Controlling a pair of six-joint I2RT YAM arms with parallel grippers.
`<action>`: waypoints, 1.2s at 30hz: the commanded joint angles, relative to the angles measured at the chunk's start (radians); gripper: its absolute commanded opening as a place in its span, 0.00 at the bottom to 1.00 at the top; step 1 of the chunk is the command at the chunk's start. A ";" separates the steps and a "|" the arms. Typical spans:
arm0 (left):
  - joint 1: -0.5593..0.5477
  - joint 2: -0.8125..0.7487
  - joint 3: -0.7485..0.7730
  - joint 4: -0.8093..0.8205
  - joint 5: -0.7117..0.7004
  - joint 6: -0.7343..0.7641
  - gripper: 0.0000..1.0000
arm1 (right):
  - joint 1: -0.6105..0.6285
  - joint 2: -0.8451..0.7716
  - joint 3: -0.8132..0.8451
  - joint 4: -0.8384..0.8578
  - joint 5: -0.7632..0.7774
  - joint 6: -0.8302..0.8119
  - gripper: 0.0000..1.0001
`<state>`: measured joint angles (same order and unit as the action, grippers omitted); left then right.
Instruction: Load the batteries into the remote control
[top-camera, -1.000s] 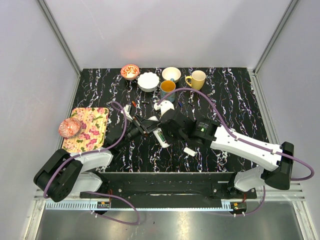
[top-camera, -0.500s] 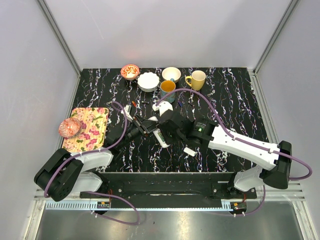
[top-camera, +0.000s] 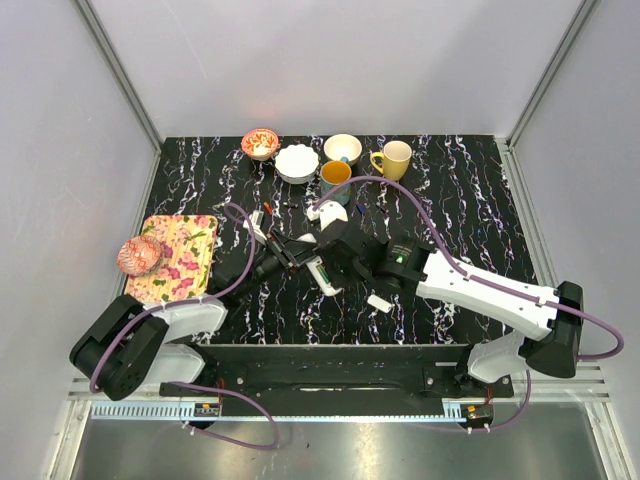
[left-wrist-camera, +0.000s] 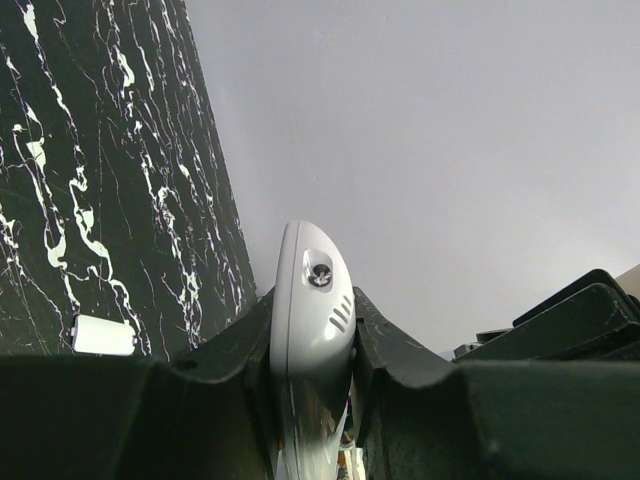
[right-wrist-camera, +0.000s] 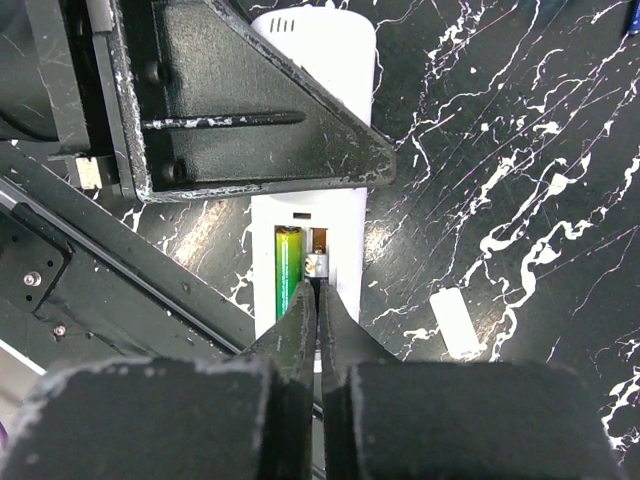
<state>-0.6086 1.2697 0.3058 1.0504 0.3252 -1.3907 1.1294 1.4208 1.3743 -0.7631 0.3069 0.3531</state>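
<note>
My left gripper (top-camera: 297, 254) is shut on the remote control (top-camera: 322, 273), a slim white bar held well above the table with its slot facing up. In the left wrist view the remote's rounded end (left-wrist-camera: 312, 262) sticks out between my left gripper's (left-wrist-camera: 312, 305) fingers. In the right wrist view the remote (right-wrist-camera: 312, 215) holds a green battery (right-wrist-camera: 288, 272) in the left half of its slot. My right gripper (right-wrist-camera: 318, 288) is shut, its tips pressing at the silver end of a second battery (right-wrist-camera: 318, 264) in the right half. The right gripper (top-camera: 333, 258) sits over the remote in the top view.
A small white chip (top-camera: 378, 302) lies on the black marbled table right of the remote; it also shows in the right wrist view (right-wrist-camera: 455, 325) and the left wrist view (left-wrist-camera: 103, 336). Bowls (top-camera: 296, 162) and mugs (top-camera: 392, 159) stand at the back. A floral mat (top-camera: 178, 256) lies at the left.
My right arm has shifted slightly left and forward over the remote. The left gripper has held the remote still.
</note>
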 joint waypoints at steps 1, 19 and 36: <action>-0.005 0.008 0.024 0.152 0.000 -0.051 0.00 | -0.003 -0.052 -0.012 0.036 0.067 0.018 0.00; -0.010 0.048 0.029 0.200 0.008 -0.077 0.00 | -0.011 -0.108 -0.031 0.098 0.075 0.029 0.42; -0.011 0.031 0.030 0.184 0.005 -0.064 0.00 | -0.011 -0.077 -0.052 0.015 -0.054 0.017 0.34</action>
<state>-0.6151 1.3174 0.3061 1.1316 0.3283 -1.4498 1.1229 1.3392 1.3270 -0.7387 0.2691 0.3740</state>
